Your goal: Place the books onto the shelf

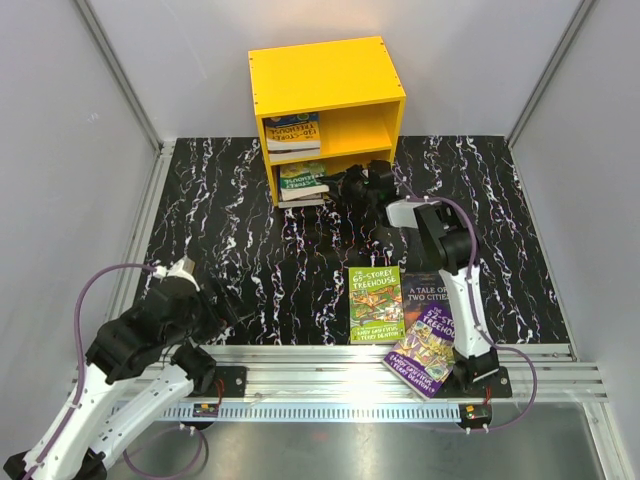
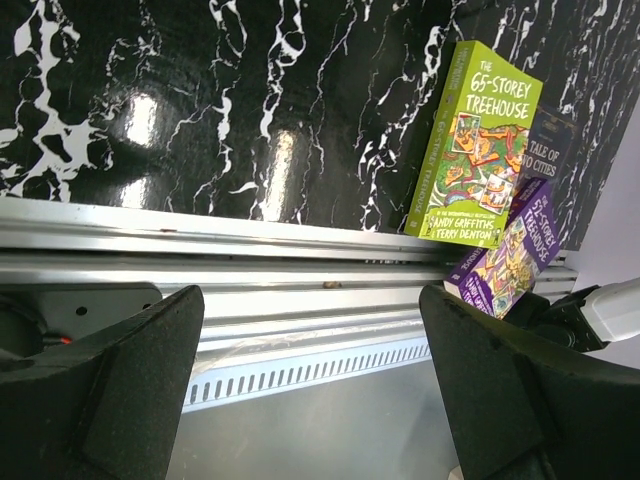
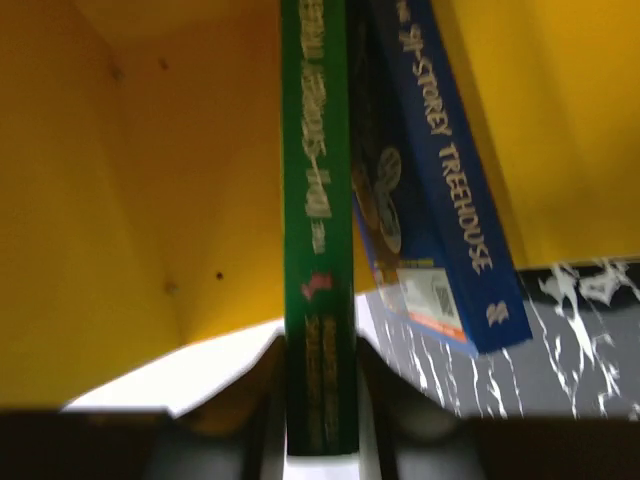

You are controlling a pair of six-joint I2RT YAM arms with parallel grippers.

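Note:
The yellow shelf [image 1: 325,75] stands at the back of the table. A stack of books [image 1: 292,133] lies in its upper compartment. My right gripper [image 1: 347,186] reaches into the lower compartment, shut on the spine of a green book [image 3: 318,250] [image 1: 302,178]. In the right wrist view a blue "Treehouse" book [image 3: 440,200] lies flat beneath the green one, on the yellow shelf floor. On the table lie a green "65-Storey Treehouse" [image 1: 375,303] [image 2: 480,150], a dark "A Tale of Two Cities" [image 1: 428,288] and a purple book [image 1: 425,345] [image 2: 510,250]. My left gripper [image 1: 218,308] [image 2: 310,330] hangs open over the near rail, holding nothing.
The table top is black marble-patterned [image 1: 240,230], with grey walls on three sides. A metal rail [image 1: 350,365] runs along the near edge and carries both arm bases. The purple book overlaps this rail beside the right arm's base [image 1: 475,370].

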